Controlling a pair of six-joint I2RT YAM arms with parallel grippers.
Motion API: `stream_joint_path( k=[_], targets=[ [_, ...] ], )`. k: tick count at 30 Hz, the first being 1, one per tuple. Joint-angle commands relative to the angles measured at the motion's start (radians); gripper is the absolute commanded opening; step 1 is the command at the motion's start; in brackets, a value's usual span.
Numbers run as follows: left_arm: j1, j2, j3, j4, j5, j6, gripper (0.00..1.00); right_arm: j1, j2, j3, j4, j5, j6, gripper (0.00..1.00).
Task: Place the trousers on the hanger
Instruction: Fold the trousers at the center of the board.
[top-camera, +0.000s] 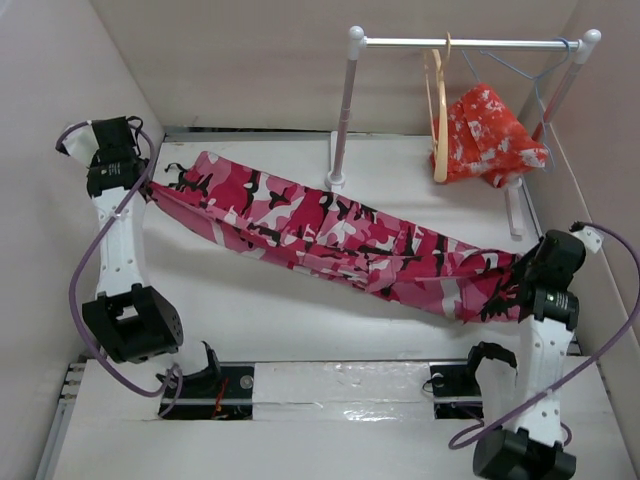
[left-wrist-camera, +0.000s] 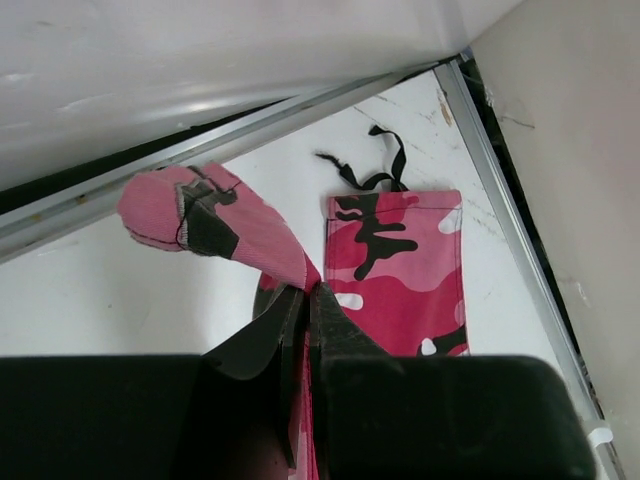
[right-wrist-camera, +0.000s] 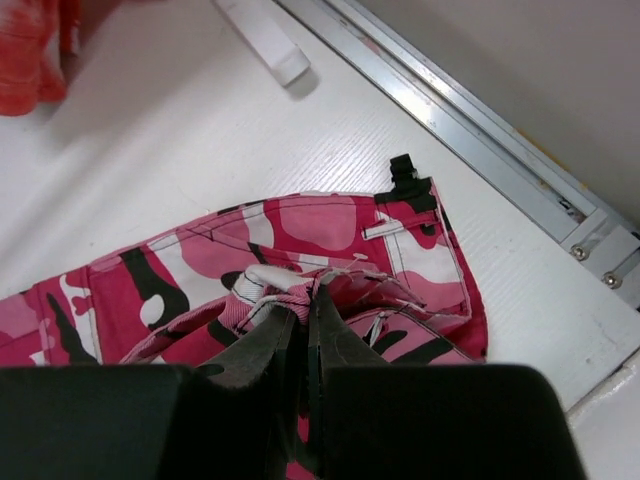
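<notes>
Here, at the far left of the worktop (top-camera: 250, 300), the left end effector (top-camera: 150, 187) is clenched on one leg end of the camouflage trousers (top-camera: 330, 235). Its wrist view shows the fingers pressed together on a bunched pink cuff (left-wrist-camera: 185, 210). The other leg end lies flat just beyond, with a black drawstring (left-wrist-camera: 375, 165) trailing from it. From that grip the trousers run diagonally across the worktop toward the near right, sagging in a loose band. They look soft, light and limp, so they should drape and fold wherever they are unsupported.

At the right end, the right end effector (top-camera: 520, 290) is also clamped shut on fabric. Its wrist view shows the fingers pinching a fold near the waistband (right-wrist-camera: 330, 215), beside a pocket corner.

Behind it, at the rear right, the wooden hanger (top-camera: 440, 110) hangs from a rail (top-camera: 460, 43). It is seen nearly edge-on, so its lower bar cannot be made out. A red-orange garment (top-camera: 490, 135) on a wire hanger (top-camera: 540, 75) hangs just beside it — a crowding risk.

The waistband and cuffs look like the best holds, since the seams there are thicker and less likely to slip through the fingers. The cloth offers no stiffness, so I judge it needs to stay stretched between both grips and be laid across the hanger near mid-length — otherwise the heavier waist end could drag it off.
</notes>
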Motion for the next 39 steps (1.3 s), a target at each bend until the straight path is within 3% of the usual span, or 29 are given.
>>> stream_joint_path(
  k=[1, 15, 27, 38, 39],
  targets=[
    [-0.005, 0.018, -0.017, 0.155, 0.005, 0.043, 0.00, -0.016, 0.122, 0.031, 0.146, 0.040, 0.029, 0.03],
    [-0.080, 0.380, 0.229, 0.143, -0.102, 0.173, 0.00, -0.085, 0.549, 0.166, 0.182, 0.080, 0.040, 0.00],
    [-0.239, 0.639, 0.504, 0.141, -0.324, 0.296, 0.00, -0.094, 0.722, 0.268, 0.226, 0.084, 0.067, 0.00],
    [-0.290, 0.955, 0.786, 0.141, -0.355, 0.391, 0.00, -0.084, 0.882, 0.374, 0.252, 0.118, 0.070, 0.00],
    [-0.290, 0.987, 0.809, 0.144, -0.357, 0.399, 0.07, -0.084, 0.894, 0.393, 0.249, 0.127, 0.069, 0.00]
  ],
)
